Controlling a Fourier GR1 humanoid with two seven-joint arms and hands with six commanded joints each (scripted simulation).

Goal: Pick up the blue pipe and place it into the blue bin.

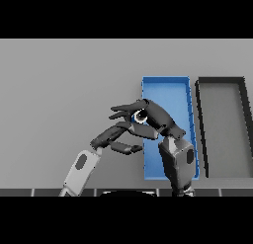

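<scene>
My right hand (153, 117) reaches out over the left edge of the blue bin (165, 87), fingers curled round the blue pipe (139, 117), forearm rising from the bin's near end. My left hand (116, 136) hangs just left of the bin, fingers loosely extended toward it.

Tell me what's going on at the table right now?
The right hand holds the blue pipe, its fingers curled round it, over the left edge of the blue bin. The pipe is not yet in the bin. The left hand hovers just beside it, fingers relaxed. A dark bin sits right of the blue one.
</scene>
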